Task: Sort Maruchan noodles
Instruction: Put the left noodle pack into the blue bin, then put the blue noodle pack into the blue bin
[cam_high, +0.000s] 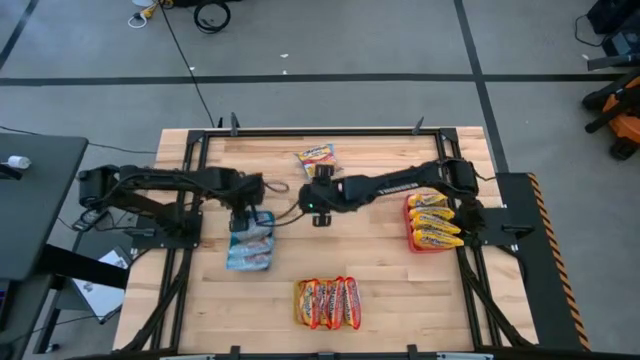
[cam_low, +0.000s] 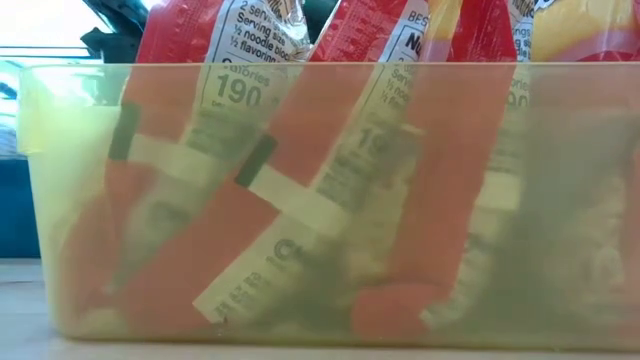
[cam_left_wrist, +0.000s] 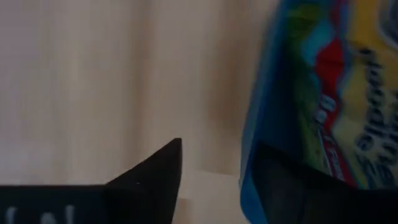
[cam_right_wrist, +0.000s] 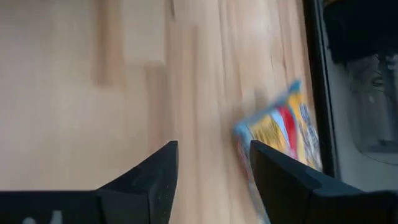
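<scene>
Yellow tray (cam_low: 40, 200): pressed close against the low camera, translucent wall; red-orange packets (cam_low: 300, 150) stand tilted inside. From above it sits at the table's near edge, well apart from both pincers.
Table (cam_high: 380, 260): light wood slats, dark frame.
Left arm (cam_high: 160, 190): reaches in from the left side.
Right arm (cam_high: 400, 185): reaches from the right side toward the centre.
Red tray (cam_high: 412, 242): beside the right arm's base, well behind the right pincer; yellow-orange packets (cam_high: 432, 220) stacked in it.
Blue tray (cam_high: 235, 262): just below the left pincer; silvery-white and blue packets (cam_high: 250, 245) in it.
Left pincer (cam_high: 245, 205): over the far end of the blue tray. Fingers (cam_left_wrist: 149, 177) parted; the blue tray's rim is against one finger.
Right pincer (cam_high: 318, 180): near the table's centre, fingers (cam_right_wrist: 149, 177) spread, nothing between them.
Loose packet (cam_high: 316, 156): yellow with blue and red, flat on the wood just ahead of the right pincer, near the far edge.
</scene>
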